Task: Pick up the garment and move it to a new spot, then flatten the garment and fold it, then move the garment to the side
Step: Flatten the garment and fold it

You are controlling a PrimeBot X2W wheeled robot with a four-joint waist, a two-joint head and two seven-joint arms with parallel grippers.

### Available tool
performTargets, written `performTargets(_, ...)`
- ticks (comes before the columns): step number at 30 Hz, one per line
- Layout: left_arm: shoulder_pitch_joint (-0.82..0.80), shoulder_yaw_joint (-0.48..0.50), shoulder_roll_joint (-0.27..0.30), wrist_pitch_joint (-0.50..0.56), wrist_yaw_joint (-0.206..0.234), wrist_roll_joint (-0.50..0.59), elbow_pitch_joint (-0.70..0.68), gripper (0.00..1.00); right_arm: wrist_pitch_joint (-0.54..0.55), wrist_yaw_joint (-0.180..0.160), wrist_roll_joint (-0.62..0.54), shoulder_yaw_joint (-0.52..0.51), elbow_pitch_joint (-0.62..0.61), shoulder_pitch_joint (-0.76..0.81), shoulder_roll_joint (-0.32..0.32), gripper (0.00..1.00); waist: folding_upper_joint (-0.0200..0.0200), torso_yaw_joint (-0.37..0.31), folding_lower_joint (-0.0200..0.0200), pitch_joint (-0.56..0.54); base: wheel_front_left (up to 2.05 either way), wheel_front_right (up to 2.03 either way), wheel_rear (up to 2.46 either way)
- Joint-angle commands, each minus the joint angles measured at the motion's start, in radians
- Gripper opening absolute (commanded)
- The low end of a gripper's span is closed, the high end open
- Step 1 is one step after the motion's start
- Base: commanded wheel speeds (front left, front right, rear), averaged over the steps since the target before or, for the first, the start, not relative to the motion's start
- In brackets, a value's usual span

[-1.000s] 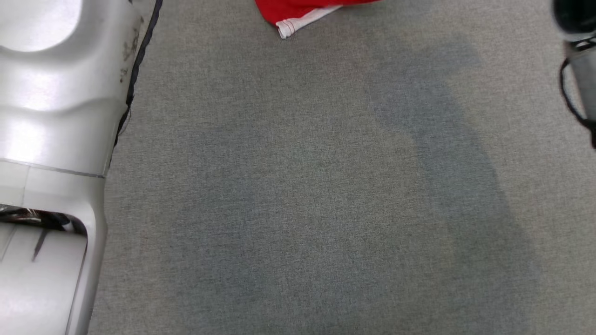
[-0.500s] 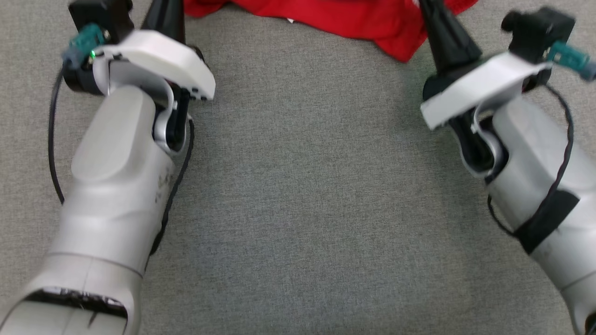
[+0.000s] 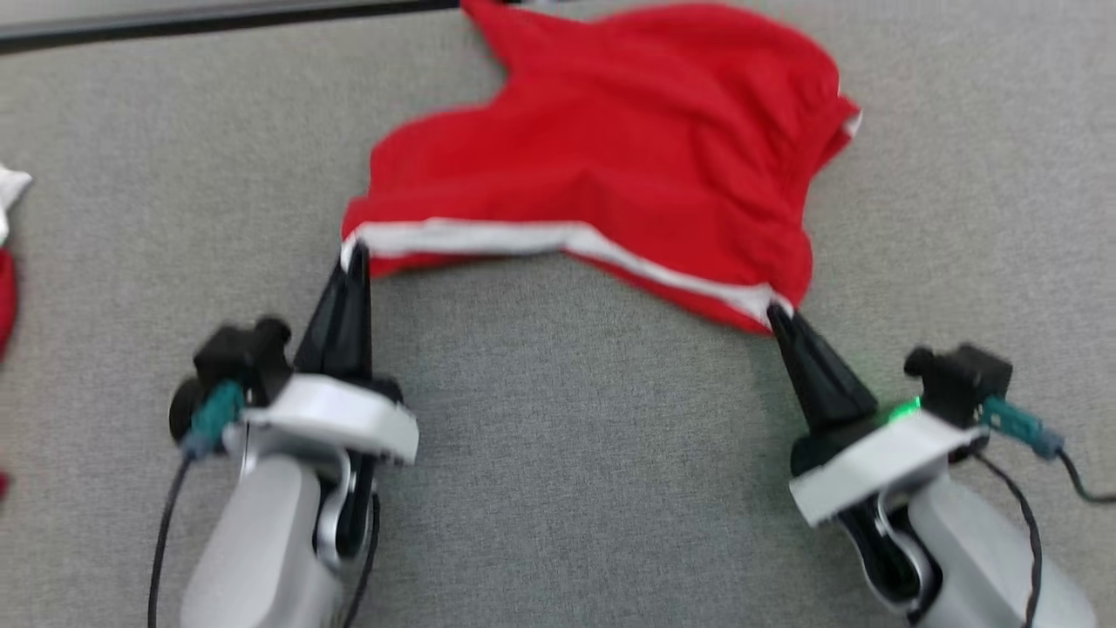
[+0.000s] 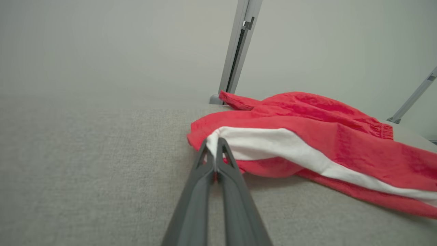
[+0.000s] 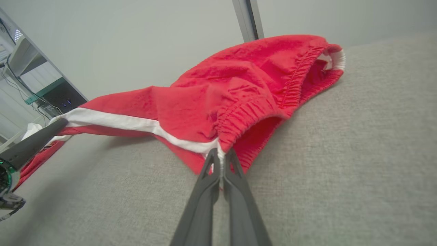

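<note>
Fingers fully closed: left gripper [image 3: 353, 255] pinched the red garment [image 3: 610, 148] at its white stripe [image 3: 488, 235], right gripper [image 3: 774, 312] the stripe's other end

The garment [image 3: 610, 157], red shorts with a white side stripe and a gathered elastic waistband, lay rumpled on the grey tabletop [image 3: 567, 453]. Its striped edge hung stretched between two corners, one pinched by the left tool [image 3: 355, 255], one by the right tool [image 3: 774, 314].
</note>
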Motion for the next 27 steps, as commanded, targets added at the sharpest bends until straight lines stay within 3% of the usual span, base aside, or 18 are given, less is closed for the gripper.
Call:
performTargets(1,0.070,0.012,0.005,0.000,0.008,0.014,-0.036,0.00,-0.004,0.000,-0.012,-0.018,-0.023,0.062,-0.008,0.00,0.0000,0.006,0.0000,-0.062,0.00,0.00,0.00)
performTargets(10,0.424,0.032,0.019,0.005,0.030,0.056,-0.230,0.00,-0.004,0.000,-0.058,-0.062,-0.129,0.361,-0.028,0.00,0.0000,0.006,0.0000,-0.194,0.00,0.00,0.00)
performTargets(14,0.563,0.035,0.048,0.061,0.050,0.048,-0.360,0.00,0.039,0.000,-0.086,-0.096,-0.191,0.494,-0.046,0.00,0.0000,0.010,0.0000,-0.239,0.00,0.00,0.00)
performTargets(21,0.674,0.029,0.078,0.161,0.076,0.044,-0.536,0.00,0.125,0.000,-0.127,-0.175,-0.303,0.640,-0.020,0.00,0.0000,0.003,0.0000,-0.277,0.00,0.00,0.00)
performTargets(27,0.651,0.029,0.087,0.193,0.076,0.036,-0.586,0.00,0.176,0.000,-0.152,-0.202,-0.361,0.660,0.012,0.00,0.0000,-0.015,0.0000,-0.265,0.00,0.00,0.00)
